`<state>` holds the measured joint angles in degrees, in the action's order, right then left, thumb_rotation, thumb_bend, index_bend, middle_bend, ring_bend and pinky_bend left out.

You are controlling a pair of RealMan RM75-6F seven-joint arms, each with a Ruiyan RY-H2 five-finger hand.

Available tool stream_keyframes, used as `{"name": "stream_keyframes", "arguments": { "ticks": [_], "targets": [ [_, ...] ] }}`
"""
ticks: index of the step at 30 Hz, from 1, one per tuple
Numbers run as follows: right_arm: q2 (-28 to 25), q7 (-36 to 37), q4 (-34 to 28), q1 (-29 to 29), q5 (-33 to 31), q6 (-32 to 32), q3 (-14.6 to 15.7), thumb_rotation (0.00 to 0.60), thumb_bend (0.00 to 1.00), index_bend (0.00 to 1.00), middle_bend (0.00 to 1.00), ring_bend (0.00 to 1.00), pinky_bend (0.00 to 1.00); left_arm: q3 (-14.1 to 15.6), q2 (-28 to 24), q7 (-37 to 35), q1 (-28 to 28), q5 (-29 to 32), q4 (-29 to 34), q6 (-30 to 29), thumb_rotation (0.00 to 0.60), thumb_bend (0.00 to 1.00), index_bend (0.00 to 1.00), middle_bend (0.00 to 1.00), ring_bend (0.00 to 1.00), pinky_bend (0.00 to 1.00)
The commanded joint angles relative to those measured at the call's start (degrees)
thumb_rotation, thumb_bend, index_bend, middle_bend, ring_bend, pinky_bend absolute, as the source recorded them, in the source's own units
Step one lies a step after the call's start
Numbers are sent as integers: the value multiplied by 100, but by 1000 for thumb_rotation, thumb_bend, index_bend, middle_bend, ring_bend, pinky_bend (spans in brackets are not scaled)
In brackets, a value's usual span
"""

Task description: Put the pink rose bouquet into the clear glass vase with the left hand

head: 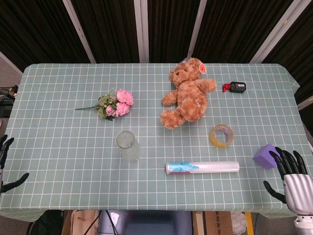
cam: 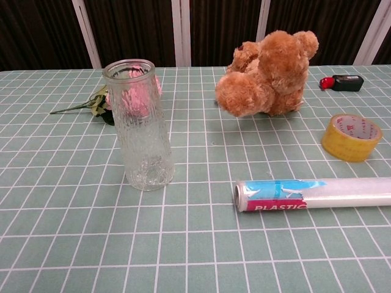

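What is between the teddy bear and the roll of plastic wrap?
Nothing. In the head view, only bare checked tablecloth lies between the teddy bear and the plastic wrap roll. The yellow tape ring sits off to the side.

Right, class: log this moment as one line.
bouquet: on table, ungrasped | vase: upright, empty | left hand: open | right hand: open

Your pink bouquet (head: 115,105) is lying flat on the table, stem pointing left. The vase (head: 127,146) stands upright and empty, apart from it, nearer your edge.
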<state>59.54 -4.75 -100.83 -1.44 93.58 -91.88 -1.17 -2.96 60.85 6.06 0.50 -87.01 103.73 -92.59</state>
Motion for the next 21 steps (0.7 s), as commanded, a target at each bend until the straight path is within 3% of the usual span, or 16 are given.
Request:
{"name": "stream_keyframes", "arguments": {
  "ticks": [1,10,21],
  "targets": [
    [-14,-1,-7,-2,-2,14,13,600,275,132,103,102,0,-5,-7,14,-31,51,10,76,600,197,36,0,0,38],
    [-80,135,-29,-59,20,-73,38,600,274,132,103,102,0,-66,40,-104,-225,32,-124,329,600,196,35,0,0,37],
    [-111,205,-22,-52,-70,-38,9,600,274,132,103,102,0,-891,-381,440,-1660,1279,194,2306,600,194,33,0,0,37]
  ]
}}
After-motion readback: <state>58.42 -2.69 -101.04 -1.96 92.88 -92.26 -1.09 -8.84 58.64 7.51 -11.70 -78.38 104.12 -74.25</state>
